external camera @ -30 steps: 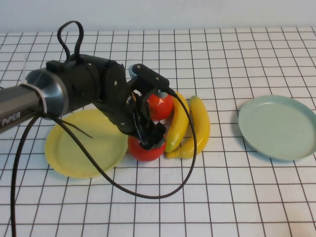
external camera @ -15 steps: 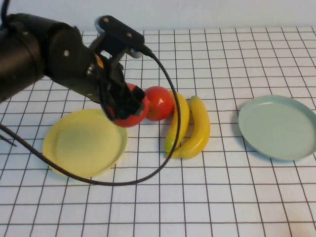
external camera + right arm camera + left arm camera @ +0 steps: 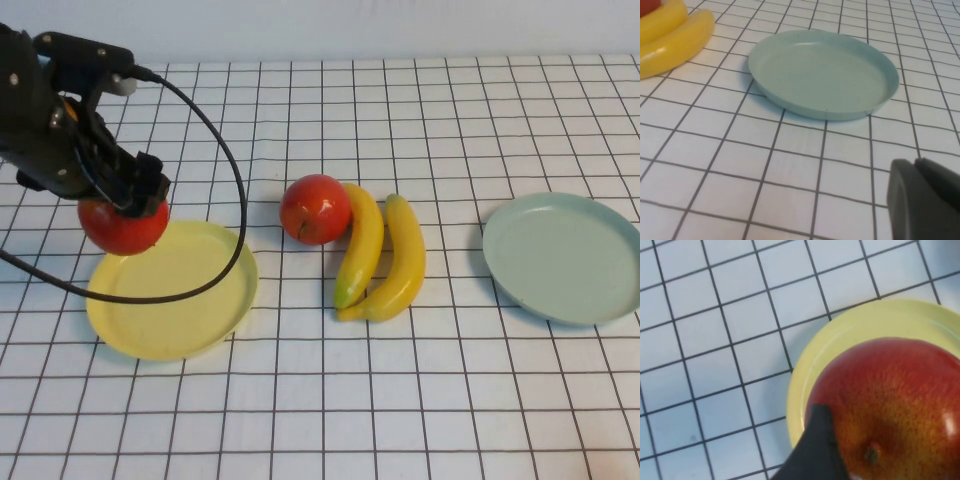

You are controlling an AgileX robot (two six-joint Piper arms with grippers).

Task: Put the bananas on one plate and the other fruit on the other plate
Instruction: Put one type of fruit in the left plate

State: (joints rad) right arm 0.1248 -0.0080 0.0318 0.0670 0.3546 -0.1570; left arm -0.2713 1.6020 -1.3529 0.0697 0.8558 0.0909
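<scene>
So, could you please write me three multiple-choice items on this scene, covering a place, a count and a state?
1. Where is the glossy red apple held by the left tool?
A. over the round yellow plate's far-left rim
B. on the pale blue-green plate
C. beside the bananas

2. How many smooth yellow bananas lie on the table?
A. one
B. two
C. three

3. What state is the right tool in?
A. holding a banana
B. shut and empty
C. wide open

Answers: 1 A, the high view shows it hanging there. 2 B, two lie side by side next to the second red apple. 3 B, its fingers meet, near the blue-green plate.
</scene>
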